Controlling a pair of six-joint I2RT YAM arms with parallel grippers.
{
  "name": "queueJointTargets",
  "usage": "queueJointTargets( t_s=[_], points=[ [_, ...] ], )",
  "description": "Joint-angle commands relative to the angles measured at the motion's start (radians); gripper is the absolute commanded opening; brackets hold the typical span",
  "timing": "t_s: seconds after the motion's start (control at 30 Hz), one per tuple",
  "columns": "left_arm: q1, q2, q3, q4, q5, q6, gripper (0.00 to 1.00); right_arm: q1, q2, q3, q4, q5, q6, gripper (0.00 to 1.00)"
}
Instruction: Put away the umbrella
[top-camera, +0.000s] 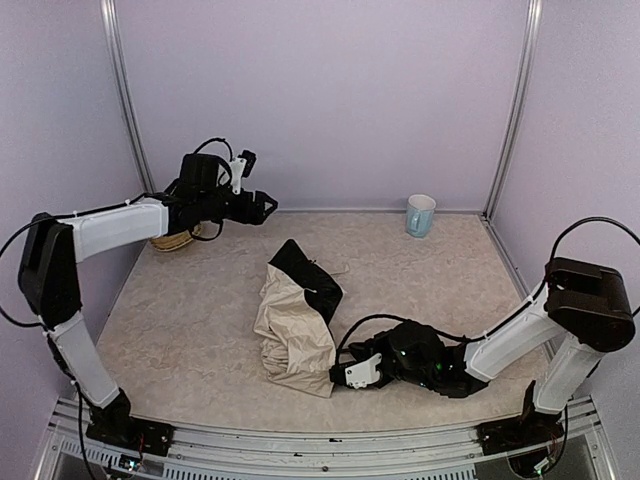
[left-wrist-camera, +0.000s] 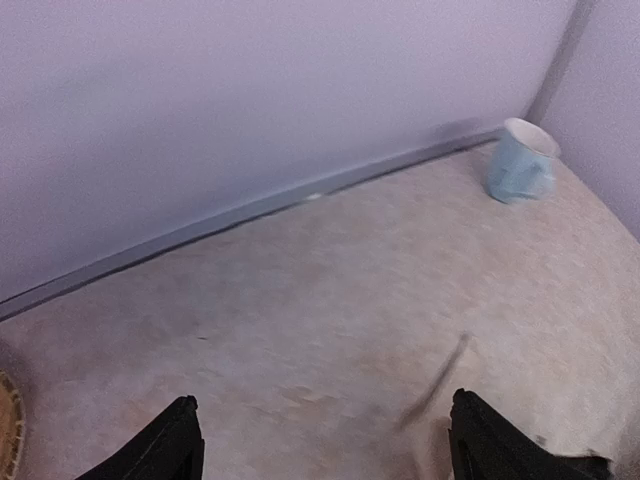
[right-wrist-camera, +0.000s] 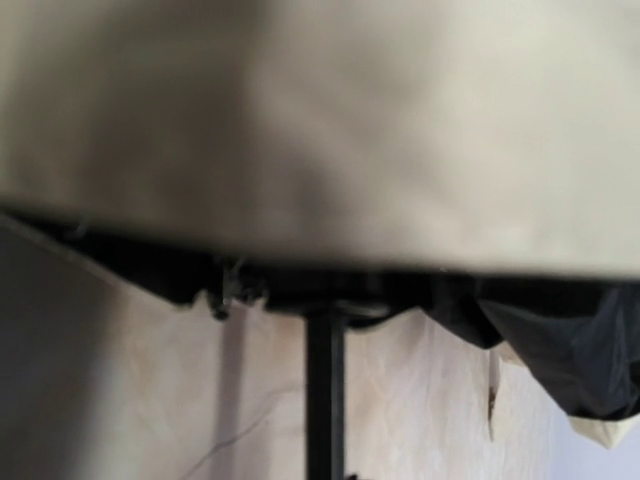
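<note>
Nearest, at 5 o'clock, the right gripper (top-camera: 340, 378) is closed on the thin black shaft (right-wrist-camera: 324, 390) of the umbrella (top-camera: 295, 325), which is laid crumpled at the centre of the table (top-camera: 190, 330). At 10 o'clock the left gripper (top-camera: 266, 207) is seen wide open and empty, near a basket (top-camera: 172, 240).

Pale lavender walls (top-camera: 330, 100) close in the back and both sides, with a slim metal post (top-camera: 127, 110) standing in each rear corner. The bench (top-camera: 200, 320) has a beige, marbled top under soft, even light, and a metal rail (top-camera: 330, 450) runs along its near edge.
</note>
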Motion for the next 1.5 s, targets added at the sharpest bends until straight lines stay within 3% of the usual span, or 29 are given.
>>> queueJointTargets(
  t_s=[0.0,0.13,0.27,0.33,0.4,0.43,0.47,0.57,0.77,0.93,1.2,1.23,1.37,1.47],
  points=[
    [-0.212,-0.209,-0.221,-0.052,0.317,0.032,0.83,0.015,0.030,-0.020,-0.036,-0.005,0.002,0.00],
    [-0.389,-0.269,-0.377,-0.020,0.350,0.157,0.85,0.016,0.029,-0.020,-0.029,-0.004,0.005,0.00],
    [-0.458,-0.261,-0.418,-0.004,0.214,0.209,0.86,0.016,0.020,-0.017,-0.035,-0.006,0.011,0.00],
    [-0.458,-0.238,-0.401,-0.013,0.109,0.183,0.78,0.016,0.015,-0.015,-0.039,-0.013,0.016,0.00],
    [-0.464,-0.227,-0.390,-0.021,0.063,0.175,0.57,0.017,0.011,-0.014,-0.040,-0.014,0.022,0.00],
    [-0.470,-0.230,-0.393,-0.017,0.067,0.174,0.37,0.016,0.009,-0.014,-0.039,-0.013,0.026,0.00],
    [-0.481,-0.238,-0.401,-0.007,0.076,0.174,0.24,0.016,0.006,-0.014,-0.037,-0.013,0.034,0.00],
    [-0.535,-0.297,-0.458,0.033,0.094,0.205,0.00,0.012,-0.006,-0.015,-0.026,-0.020,0.065,0.00],
    [-0.644,-0.453,-0.575,0.066,0.096,0.190,0.00,-0.044,-0.039,0.007,-0.020,-0.019,0.216,0.00],
    [-0.791,-0.605,-0.719,0.129,0.139,0.260,0.00,-0.157,-0.109,0.094,-0.119,-0.079,0.411,0.00],
    [-0.804,-0.541,-0.802,0.163,0.061,0.251,0.07,-0.291,-0.226,0.178,-0.185,-0.190,0.581,0.00],
    [-0.804,-0.531,-0.800,0.167,0.053,0.254,0.13,-0.293,-0.232,0.179,-0.181,-0.180,0.574,0.00],
    [-0.805,-0.562,-0.788,0.167,0.081,0.258,0.66,-0.296,-0.245,0.190,-0.180,-0.136,0.527,0.00],
    [-0.806,-0.651,-0.792,0.116,0.120,0.275,0.83,-0.296,-0.253,0.190,-0.173,-0.099,0.489,0.00]
  ],
)
